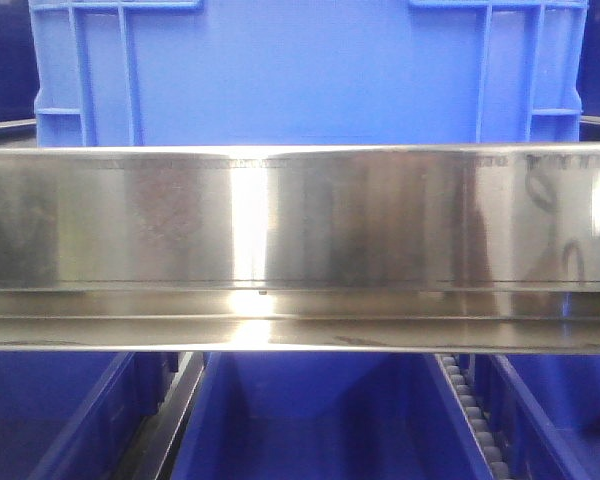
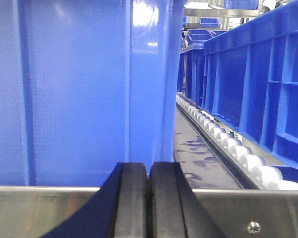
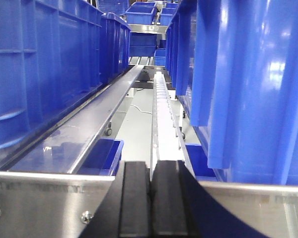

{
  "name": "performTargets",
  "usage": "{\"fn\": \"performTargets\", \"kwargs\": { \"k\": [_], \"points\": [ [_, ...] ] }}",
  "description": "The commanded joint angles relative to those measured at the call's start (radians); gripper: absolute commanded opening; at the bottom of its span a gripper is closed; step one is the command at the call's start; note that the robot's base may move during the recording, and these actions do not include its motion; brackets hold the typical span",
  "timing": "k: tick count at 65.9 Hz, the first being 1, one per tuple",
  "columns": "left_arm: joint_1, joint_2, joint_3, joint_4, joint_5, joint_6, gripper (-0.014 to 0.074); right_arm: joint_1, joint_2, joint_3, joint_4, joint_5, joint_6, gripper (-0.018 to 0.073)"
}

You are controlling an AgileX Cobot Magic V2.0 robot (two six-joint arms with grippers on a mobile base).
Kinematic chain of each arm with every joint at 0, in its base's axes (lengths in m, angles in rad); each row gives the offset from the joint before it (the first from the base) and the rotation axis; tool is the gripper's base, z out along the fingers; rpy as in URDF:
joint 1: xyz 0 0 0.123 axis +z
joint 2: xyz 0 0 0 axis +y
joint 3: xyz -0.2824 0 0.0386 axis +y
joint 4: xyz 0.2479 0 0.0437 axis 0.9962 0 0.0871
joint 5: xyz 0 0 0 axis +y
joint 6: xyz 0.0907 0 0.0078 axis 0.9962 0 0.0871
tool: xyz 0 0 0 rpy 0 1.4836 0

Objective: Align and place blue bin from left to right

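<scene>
My left gripper [image 2: 149,198] and right gripper [image 3: 150,203] both have their fingers pressed together on nothing. The blue bin [image 2: 74,99] stands just ahead of the left gripper, beyond the steel rail [image 2: 44,208]. I judge it stiff, slick-walled and probably light, so I'd push at the corner ribs.

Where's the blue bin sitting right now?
In the front view the blue bin stands centred just behind the steel rail. The left wrist view shows its wall close ahead of the left gripper, roller track to its right.
</scene>
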State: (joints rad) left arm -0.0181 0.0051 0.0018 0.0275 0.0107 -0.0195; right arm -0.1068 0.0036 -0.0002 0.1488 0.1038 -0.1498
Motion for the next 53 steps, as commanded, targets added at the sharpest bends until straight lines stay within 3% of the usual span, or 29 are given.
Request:
{"fn": "performTargets", "kwargs": {
  "k": [1, 36, 53],
  "points": [
    [0.005, -0.005, -0.002, -0.006, -0.023, 0.002, -0.0111, 0.003, -0.004, 0.000, 0.000, -0.022, -0.003, -0.0151],
    [0.005, -0.005, -0.002, 0.007, -0.033, 0.002, -0.0111, 0.003, -0.004, 0.000, 0.000, -0.022, -0.003, -0.0151],
    [0.005, -0.005, -0.002, 0.007, -0.038, 0.002, -0.0111, 0.001, -0.004, 0.000, 0.000, -0.099, -0.003, -0.0151]
  ]
}}
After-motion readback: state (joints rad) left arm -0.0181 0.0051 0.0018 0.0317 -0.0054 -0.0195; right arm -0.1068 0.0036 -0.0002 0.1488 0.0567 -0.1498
